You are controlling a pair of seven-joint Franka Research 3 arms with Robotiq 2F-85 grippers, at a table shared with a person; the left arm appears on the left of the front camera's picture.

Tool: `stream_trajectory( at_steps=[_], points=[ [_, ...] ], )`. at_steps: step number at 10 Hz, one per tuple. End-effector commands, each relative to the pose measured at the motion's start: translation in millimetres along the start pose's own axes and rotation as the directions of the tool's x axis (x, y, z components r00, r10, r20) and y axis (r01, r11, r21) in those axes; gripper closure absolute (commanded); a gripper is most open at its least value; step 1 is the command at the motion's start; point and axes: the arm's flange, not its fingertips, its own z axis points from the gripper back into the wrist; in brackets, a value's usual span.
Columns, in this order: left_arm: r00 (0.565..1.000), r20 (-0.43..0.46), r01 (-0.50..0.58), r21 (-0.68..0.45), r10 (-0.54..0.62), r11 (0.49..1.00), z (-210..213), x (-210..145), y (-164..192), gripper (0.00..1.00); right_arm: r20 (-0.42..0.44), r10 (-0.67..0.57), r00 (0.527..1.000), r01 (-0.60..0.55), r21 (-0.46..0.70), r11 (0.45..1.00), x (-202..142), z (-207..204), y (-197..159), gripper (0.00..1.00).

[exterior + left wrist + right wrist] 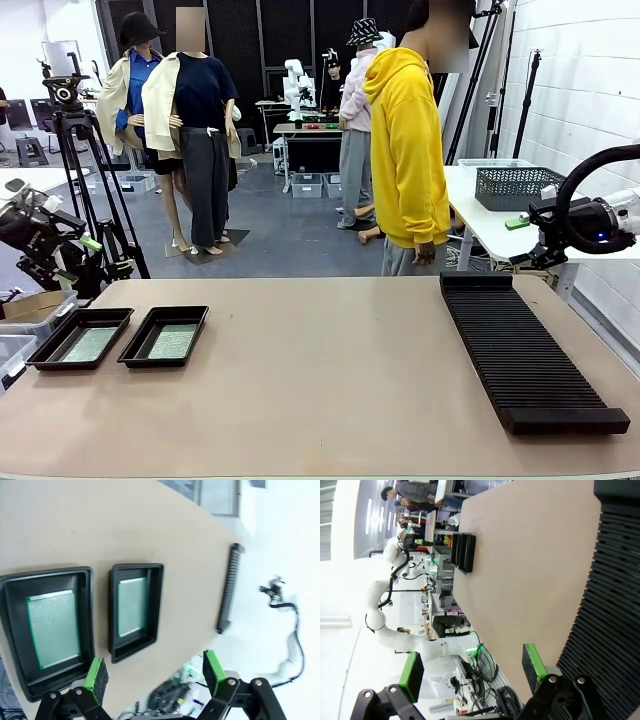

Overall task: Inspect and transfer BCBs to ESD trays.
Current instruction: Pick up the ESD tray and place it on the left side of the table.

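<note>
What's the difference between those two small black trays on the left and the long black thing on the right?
The two ESD trays are shallow open dishes with raised flared rims; the long rack is a flat slab ribbed with many narrow slots. Each tray holds a green BCB lying flat on its floor; the rack's slots hold no boards. The trays sit side by side near the left edge, while the rack runs lengthwise along the right side. All are black and rest on the table.
</note>
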Motion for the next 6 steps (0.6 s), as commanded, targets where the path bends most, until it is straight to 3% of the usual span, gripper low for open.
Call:
stream_trajectory(
  at_steps=[1,3,6],
  points=[
    [0.999,-0.048,-0.030,-0.193,0.021,0.981,12,27,16,0.00,-0.003,-0.001,1.000,0.001,0.001,1.000,0,-2,1,0.00],
    [0.996,-0.062,-0.075,-0.304,0.059,0.950,30,26,32,0.00,-0.003,-0.001,1.000,0.001,0.001,1.000,0,-2,1,0.00],
    [0.994,-0.107,-0.056,-0.449,0.009,0.892,43,19,35,0.00,-0.003,-0.001,1.000,0.001,0.001,1.000,0,-2,1,0.00]
  ],
)
